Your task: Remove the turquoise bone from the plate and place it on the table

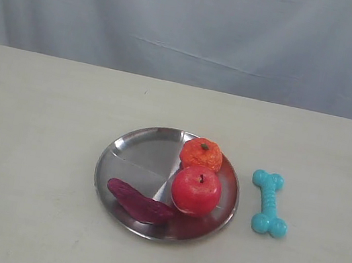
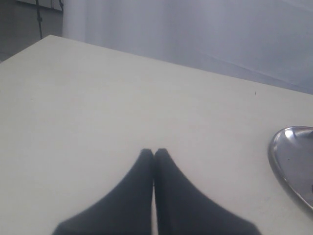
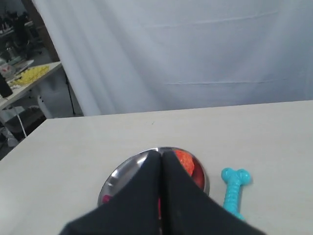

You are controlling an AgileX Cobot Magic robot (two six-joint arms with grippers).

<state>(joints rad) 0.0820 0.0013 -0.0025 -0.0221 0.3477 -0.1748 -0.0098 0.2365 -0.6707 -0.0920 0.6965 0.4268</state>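
Observation:
The turquoise bone (image 1: 270,203) lies flat on the cream table (image 1: 36,148), just right of the silver plate (image 1: 134,143) and apart from its rim. The right wrist view shows the same bone (image 3: 234,188) beside the plate (image 3: 123,172). My right gripper (image 3: 161,153) is shut and empty, raised above the plate, with the bone off to one side. Over bare table my left gripper (image 2: 154,152) is shut with nothing in it, and the plate's rim (image 2: 277,161) shows at the view's edge. Neither gripper appears in the exterior view.
On the plate sit a red apple (image 1: 196,189), an orange fruit (image 1: 202,154) and a dark purple slice (image 1: 139,202). A pale curtain (image 1: 194,26) hangs behind the table's far edge. Shelves and clutter (image 3: 19,73) stand beyond the table's corner.

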